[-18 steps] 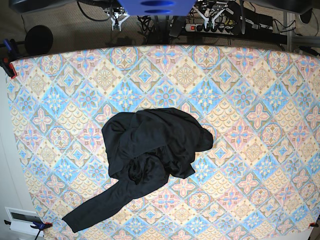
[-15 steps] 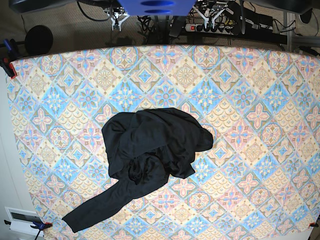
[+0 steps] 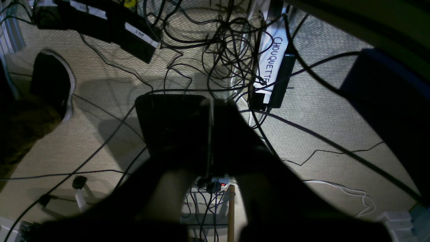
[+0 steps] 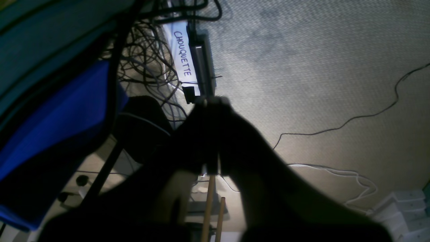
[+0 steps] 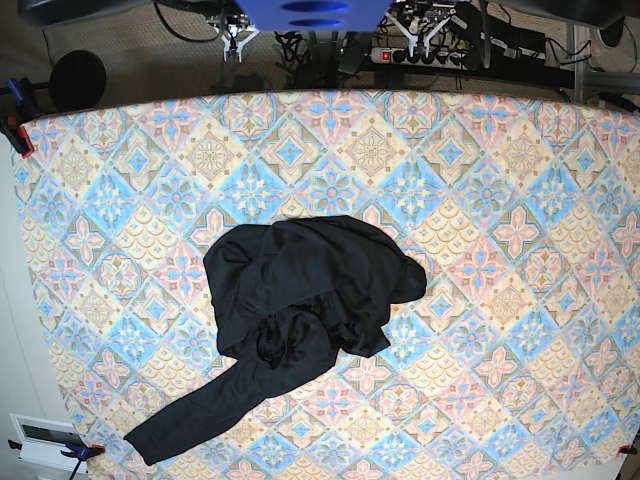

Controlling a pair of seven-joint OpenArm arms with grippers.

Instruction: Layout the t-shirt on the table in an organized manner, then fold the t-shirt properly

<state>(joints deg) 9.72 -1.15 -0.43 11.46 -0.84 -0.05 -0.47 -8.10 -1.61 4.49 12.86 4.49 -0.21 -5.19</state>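
Base view, nearest edge first: one long sleeve of the t-shirt (image 5: 300, 315) trails toward the near-left corner of the table (image 5: 520, 300), its cuff close to the front edge. Behind it the body of the garment lies bunched in a rumpled black heap around the middle of the patterned cloth, folds piled over each other, not spread flat; the second sleeve cannot be made out in the heap. The rest of the tabletop around it shows bare diamond tile pattern. Far edge of the table: both arms are parked beyond it, over carpet and cables, well apart from the garment. Right gripper (image 5: 233, 40) sits at the view's upper left, left gripper (image 5: 418, 34) at the upper right, near a power strip (image 5: 395, 54). Left wrist view: left gripper (image 3: 210, 134) in dark silhouette, fingers pressed together with only a thin seam between, nothing held; carpet (image 3: 100, 101) and tangled cables (image 3: 228, 50) below. Right wrist view: right gripper (image 4: 210, 131) likewise closed tight and empty, above carpet, with a white label reading CHOUQUETTE (image 4: 183, 57) beyond it.
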